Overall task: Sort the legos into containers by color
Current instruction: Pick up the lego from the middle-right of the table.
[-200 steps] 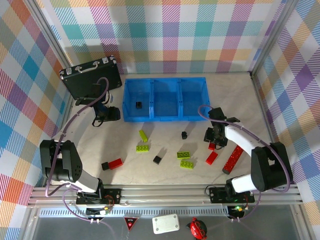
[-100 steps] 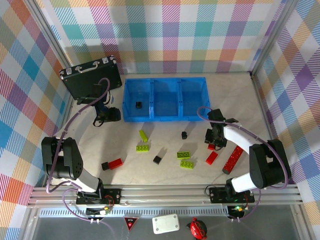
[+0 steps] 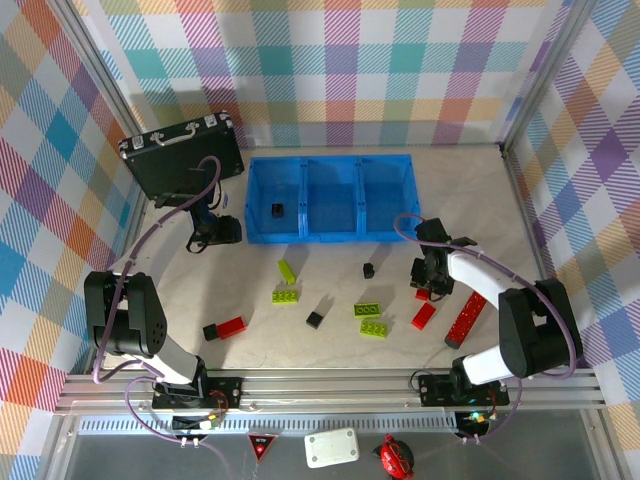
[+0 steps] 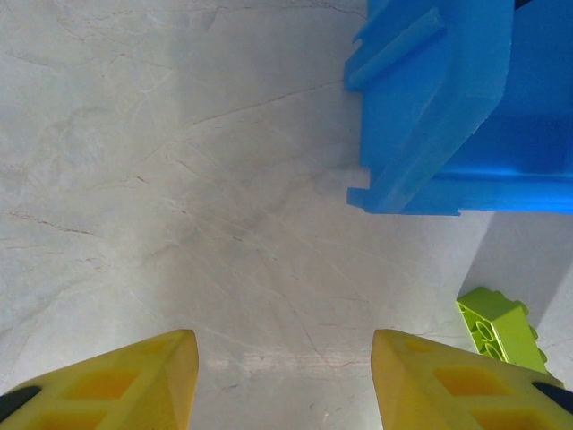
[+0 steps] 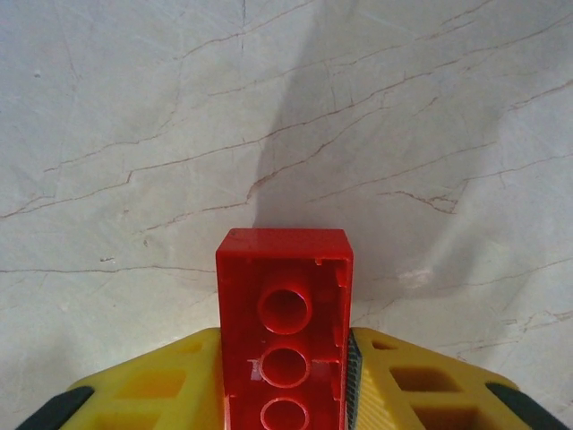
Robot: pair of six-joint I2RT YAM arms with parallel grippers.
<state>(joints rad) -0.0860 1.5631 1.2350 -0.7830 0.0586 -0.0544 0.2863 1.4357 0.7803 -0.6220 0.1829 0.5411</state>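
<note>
We are clamping the right gripper (image 5: 285,376) on a red brick (image 5: 285,313), its yellow fingers (image 5: 152,390) pressing the brick's two long sides. The brick is sitting low over the marble table (image 5: 134,107), in front of the right end of the blue bin (image 3: 330,236). We are judging the main risk to be the brick pivoting or slipping in a hold this narrow (smooth plastic sides give little bite) and dropping short of the bin. It could also land with the black cube (image 3: 277,209) in the left compartment. The brick is glossy red, its hollow round tubes facing the wrist camera. The left gripper (image 4: 285,376) is standing apart and empty near the bin's corner, beside a lime-green plate (image 4: 497,327).
</note>
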